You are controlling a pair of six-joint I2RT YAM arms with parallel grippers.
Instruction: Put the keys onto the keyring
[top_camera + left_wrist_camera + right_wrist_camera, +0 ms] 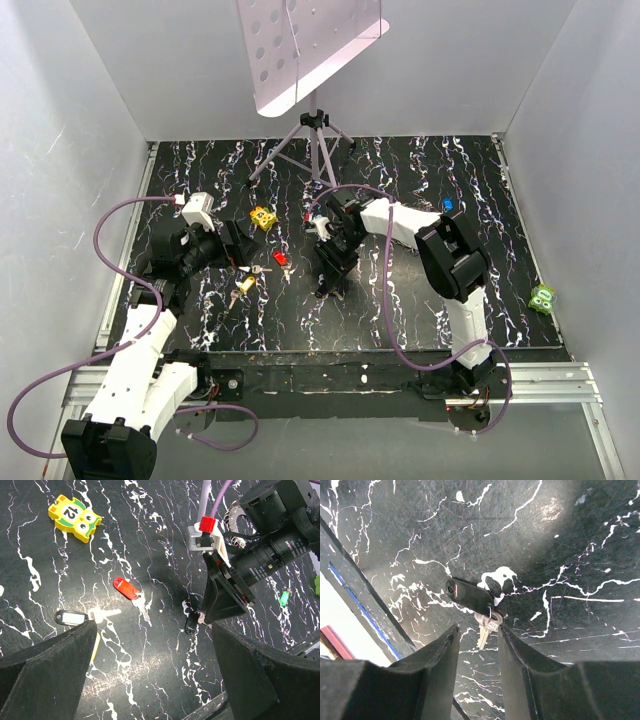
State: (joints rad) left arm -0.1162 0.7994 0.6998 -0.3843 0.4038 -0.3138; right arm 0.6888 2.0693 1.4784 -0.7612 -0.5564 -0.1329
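My right fingers [435,670] fill the bottom of my wrist view, tips nearly down on the black marbled table [580,540]. The right gripper [478,628] stands part open, straddling the silver blade of a black-tagged key [470,595] that lies flat on the table. The gap is wider than the blade, so nothing is pinched. That arm rises from its base to a high elbow, reaches left across the table, then bends steeply down at the wrist. My left arm stretches forward from the near left corner and bends right at the wrist. It holds the left gripper [155,680] well above the table, spread as wide as it goes and empty. Just ahead of it lie a red key [125,588], a second black-tagged key [67,617] and a yellow key [243,286]. A green key [284,598] lies beyond my right wrist, and a blue key [448,204] far right. Only a toothed edge of the keyring [232,519] shows behind my right wrist camera.
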